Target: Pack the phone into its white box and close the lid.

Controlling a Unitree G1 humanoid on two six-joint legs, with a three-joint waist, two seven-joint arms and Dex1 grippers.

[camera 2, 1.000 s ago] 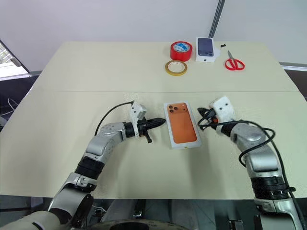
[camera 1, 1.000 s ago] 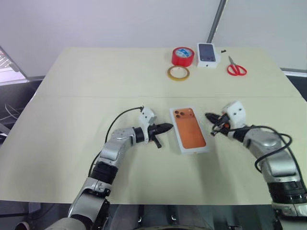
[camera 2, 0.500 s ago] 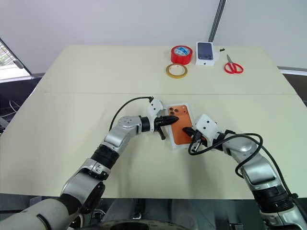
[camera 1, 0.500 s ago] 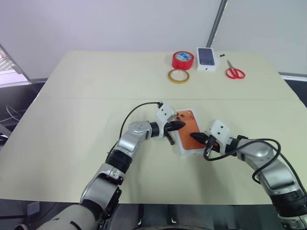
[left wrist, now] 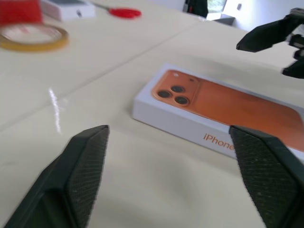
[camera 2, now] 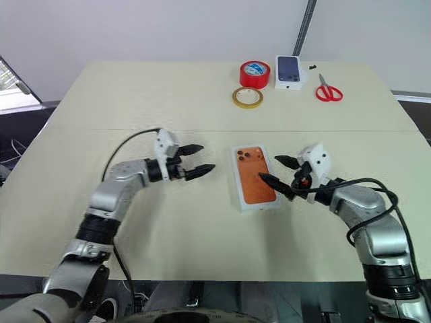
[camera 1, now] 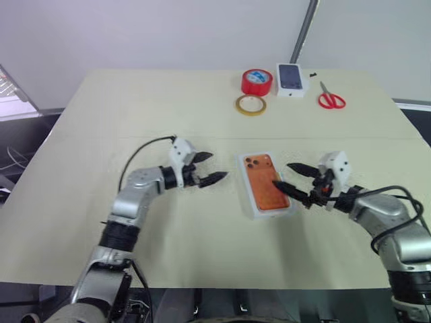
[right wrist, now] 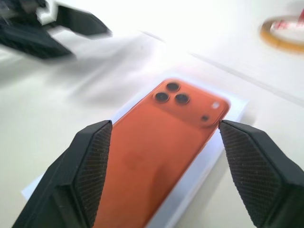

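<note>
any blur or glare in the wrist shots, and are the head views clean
Right wrist view: the table top is washed out by glare, and the left hand is smeared. Left wrist view: the yellow tape ring and red scissors are soft. Head views: evenly lit, sharp.

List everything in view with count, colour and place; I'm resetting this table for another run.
Closed white box with an orange phone picture on its lid: one, table centre, between the grippers.
Red tape roll: one, far edge.
Tan clear tape ring: one, in front of the red roll.
Small white box picturing a dark phone: one, beside the red roll.
Red-handled scissors: one, far right.
Beige table: one.
Left gripper: open, left of the box.
Right gripper: open, at the box's right edge.
</note>
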